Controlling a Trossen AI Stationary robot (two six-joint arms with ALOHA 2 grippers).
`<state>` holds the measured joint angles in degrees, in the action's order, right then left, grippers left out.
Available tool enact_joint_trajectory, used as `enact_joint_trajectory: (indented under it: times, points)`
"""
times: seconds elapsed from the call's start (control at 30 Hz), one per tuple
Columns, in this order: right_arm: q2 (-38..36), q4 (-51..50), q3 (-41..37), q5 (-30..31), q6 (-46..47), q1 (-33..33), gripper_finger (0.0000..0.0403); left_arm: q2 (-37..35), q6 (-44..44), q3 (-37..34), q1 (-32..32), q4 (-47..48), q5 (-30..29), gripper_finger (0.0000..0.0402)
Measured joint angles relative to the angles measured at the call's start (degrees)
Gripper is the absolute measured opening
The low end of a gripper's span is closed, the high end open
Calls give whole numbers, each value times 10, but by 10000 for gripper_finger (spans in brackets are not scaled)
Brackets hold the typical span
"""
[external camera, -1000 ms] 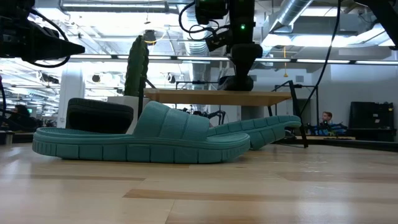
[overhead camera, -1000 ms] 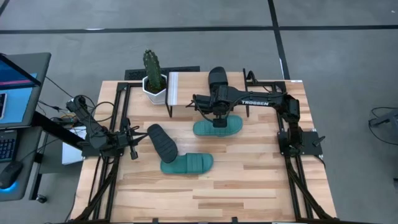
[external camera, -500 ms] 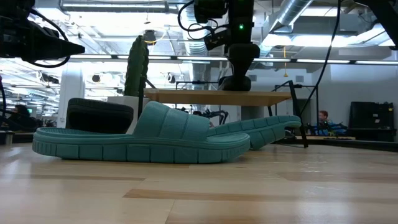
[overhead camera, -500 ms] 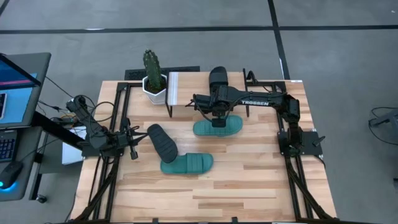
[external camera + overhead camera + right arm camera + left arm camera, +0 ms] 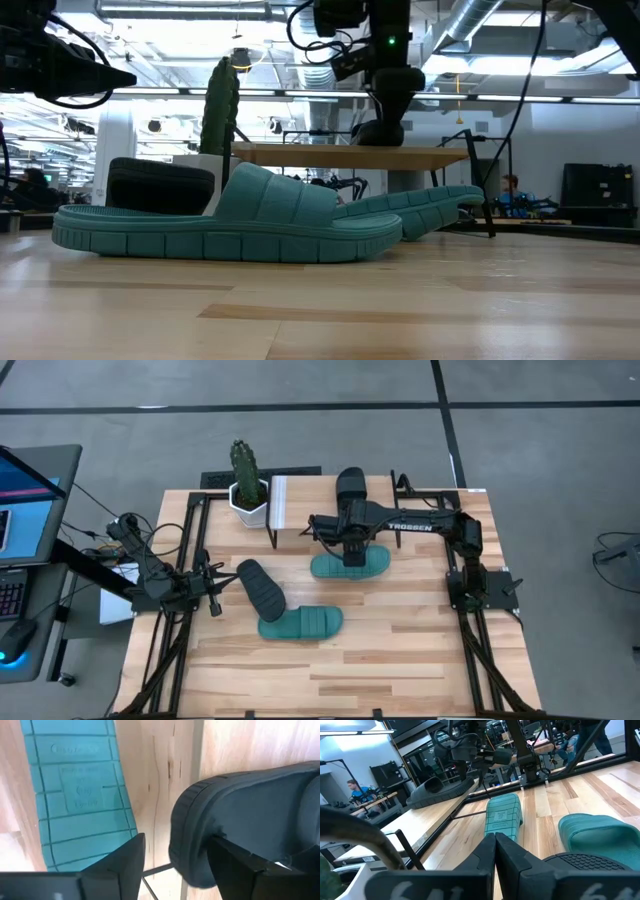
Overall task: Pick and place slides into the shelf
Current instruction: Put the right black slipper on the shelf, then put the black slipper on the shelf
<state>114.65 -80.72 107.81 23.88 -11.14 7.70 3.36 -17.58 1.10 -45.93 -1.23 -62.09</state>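
The right gripper [image 5: 351,537] hangs over the front edge of the shelf [image 5: 300,500], a flat light wood board on thin black legs. Its two dark fingers [image 5: 125,862] are spread apart, and the rounded heel of a black slide [image 5: 350,488] sits between them; one finger looks close to its rim, but I cannot tell if it touches. This slide is thick, smooth rubber and lies on the shelf top. A teal slide [image 5: 349,565] lies upside down on the table at 6 o'clock from it, showing a grooved sole. At 7 o'clock lie another teal slide [image 5: 300,623] with a ridged strap and a second black slide [image 5: 260,588]. The left gripper [image 5: 214,598] waits by that one, pinched tight on nothing.
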Motion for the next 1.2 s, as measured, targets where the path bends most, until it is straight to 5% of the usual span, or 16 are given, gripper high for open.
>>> enact_joint_trajectory:
  times: [0.33, 0.8, 1.0, 1.2]
  points:
    - [0, -17, 1, 2, 1, -16, 258, 0, -4, 0, 0, 0, 0, 0]
    - [0, -87, 102, 0, 7, -88, 260, 0, -1, 0, 0, 0, 0, 0]
    - [-28, -92, 183, -5, 80, -111, 260, 0, 0, 0, 0, 0, 0, 0]
    - [-134, -45, 226, 7, 211, -115, 260, 0, -3, 0, 0, 0, 0, 0]
